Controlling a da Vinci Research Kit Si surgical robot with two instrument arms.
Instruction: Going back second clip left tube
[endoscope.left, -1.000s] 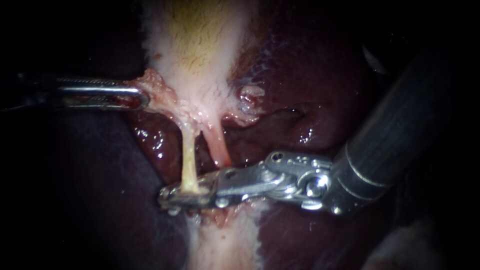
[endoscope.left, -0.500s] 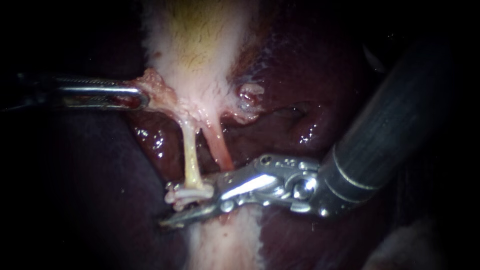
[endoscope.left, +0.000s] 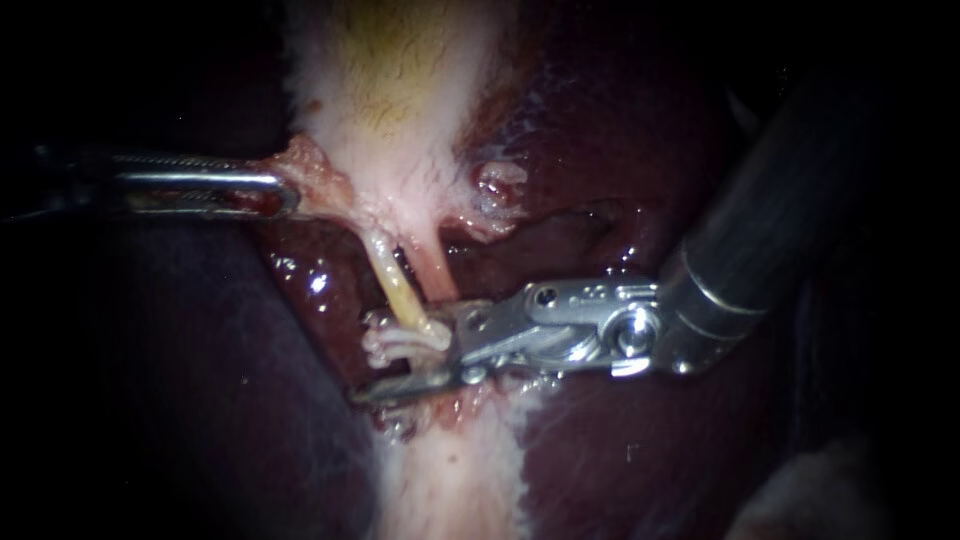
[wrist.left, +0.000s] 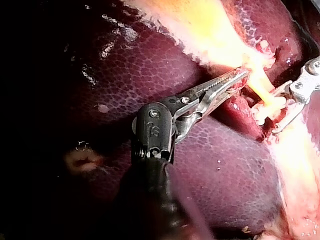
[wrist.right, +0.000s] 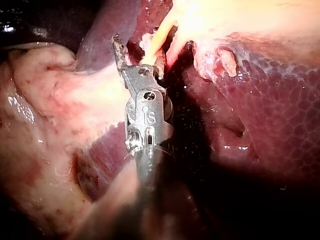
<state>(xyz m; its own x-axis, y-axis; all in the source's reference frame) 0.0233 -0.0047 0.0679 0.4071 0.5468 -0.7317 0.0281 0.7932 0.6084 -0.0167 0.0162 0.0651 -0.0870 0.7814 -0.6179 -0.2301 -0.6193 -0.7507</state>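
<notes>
Broadly: liver (endoscope.left: 640, 450), dark maroon and wet, lies under and around both instruments. Gallbladder (endoscope.left: 400, 90), pale with a yellowish centre, lies ahead of the right jaws and narrows toward them. A pale strip (endoscope.left: 450, 480) of tissue runs away beneath those jaws on the side opposite the gallbladder.

Right instrument (endoscope.left: 405, 360): dark shaft in from upper right, then a metal wrist. Jaws parted with a clear gap, gripping nothing. One jaw reaches long past the tube; the other looks shorter from the endoscope.

Left instrument (endoscope.left: 285, 195): in from the left. Jaws clamped together on a reddish fold at the gallbladder's narrow end.

Left tube (endoscope.left: 395, 285): thin and yellowish. It runs from the gallbladder's narrow end into the gap of the right jaws. Right tube (endoscope.left: 440, 275): pink, just beside the left one, on the side nearer the right wrist joint. Its lower end passes behind the shorter jaw.

Clip (endoscope.left: 400, 340): white, set across the left tube at its lower end, inside the gap of the right jaws and closer to the shorter one. Contact with either jaw cannot be told. Left wrist view agrees: clip between the two parted jaws, near but apart from the left jaws' tips.
</notes>
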